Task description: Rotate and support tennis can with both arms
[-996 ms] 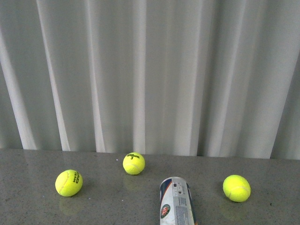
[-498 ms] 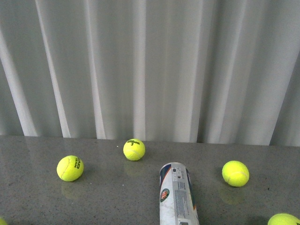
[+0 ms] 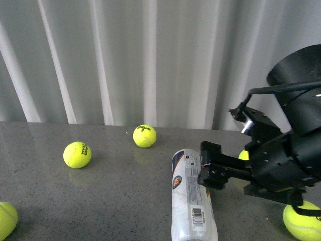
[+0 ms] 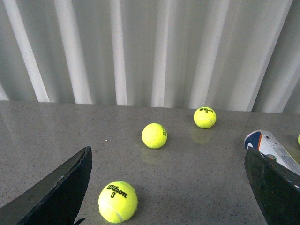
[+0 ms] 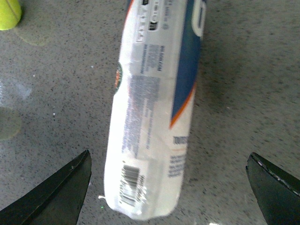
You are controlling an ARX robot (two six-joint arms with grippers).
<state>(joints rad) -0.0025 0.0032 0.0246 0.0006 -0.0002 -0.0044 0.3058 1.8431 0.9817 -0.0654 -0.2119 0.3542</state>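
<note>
Tennis can of clear plastic with a white-and-navy label [image 3: 192, 201] lies on its side on the speckled grey table [image 3: 100, 201]. The bulky black right gripper [image 3: 209, 168] hangs just over its right flank, fingers spread wide astride it, gripping nothing. The black left gripper [image 4: 166, 183] gapes too, well apart from the can.

Tennis can [image 5: 150, 117] between the wide-spread jaws of the right gripper [image 5: 168, 187]
The can lies on its side on the speckled grey table [image 5: 243, 70], running from top centre to bottom centre of the frame, with its barcode [image 5: 131, 180] near the lower end. The black fingers [image 5: 56, 194] fill the two lower corners, clear of it. A tennis ball [image 5: 8, 11] shows at the upper left.
</note>
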